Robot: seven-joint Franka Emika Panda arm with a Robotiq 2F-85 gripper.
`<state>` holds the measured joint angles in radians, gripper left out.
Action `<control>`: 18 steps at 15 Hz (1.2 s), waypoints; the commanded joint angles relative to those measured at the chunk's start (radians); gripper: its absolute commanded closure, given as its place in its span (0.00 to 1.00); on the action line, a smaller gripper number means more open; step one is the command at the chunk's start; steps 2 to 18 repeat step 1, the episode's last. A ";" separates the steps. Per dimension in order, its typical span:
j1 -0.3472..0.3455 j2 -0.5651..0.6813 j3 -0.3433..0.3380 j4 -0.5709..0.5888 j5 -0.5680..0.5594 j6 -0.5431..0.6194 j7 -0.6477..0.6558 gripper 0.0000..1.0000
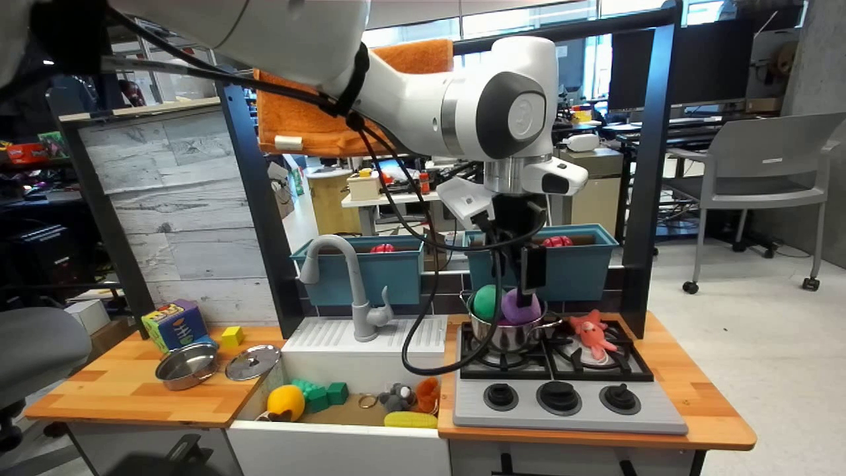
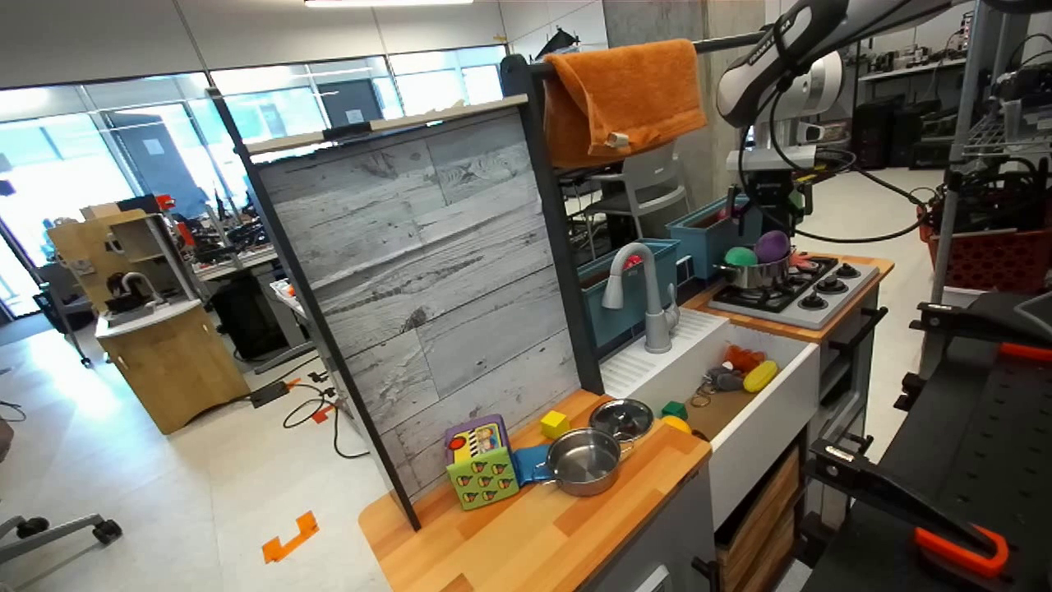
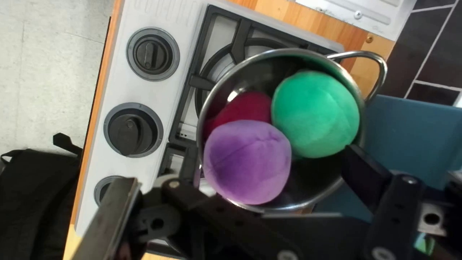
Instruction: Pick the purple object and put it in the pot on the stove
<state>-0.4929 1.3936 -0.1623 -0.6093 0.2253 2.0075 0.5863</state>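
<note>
The white sink basin [image 1: 330,456], at eight o'clock from the pot [image 1: 519,337] in an exterior view, seems to be the store for spares: it holds a yellow ball [image 1: 285,402], green blocks [image 1: 318,399] and a grey plush [image 1: 396,398]. At three o'clock of it the stove [image 1: 590,413] lies flat, and its black grate [image 3: 241,41] gives the pot an even seat, hence its upright stand. Behind, at one o'clock from the pot, a teal planter [image 1: 575,270] holds a red thing [image 1: 557,241], half hidden. My gripper [image 3: 240,166] hangs just above the pot, jaws spread wide and clasping nothing; the wrist view shows a gap on either side of the purple ball [image 3: 247,162], so I judge that I can lift clear without dragging it. With the pot's rim as my dial in that view, a green ball [image 3: 316,113] lies inside at two. The purple ball, the one I am to deliver, sits in the pot between seven and eight, high and overlapping the rim; whether it bears on the metal I cannot tell. A dark red piece [image 3: 249,107] at ten probably props it. The placing looks done to me; a bump could tip the ball out, so I would rise straight up.
</note>
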 commanded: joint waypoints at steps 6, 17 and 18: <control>0.001 0.000 0.000 0.003 0.000 0.000 0.000 0.00; 0.001 0.000 0.000 0.003 0.000 0.000 0.000 0.00; 0.001 0.000 0.000 0.003 0.000 0.000 0.000 0.00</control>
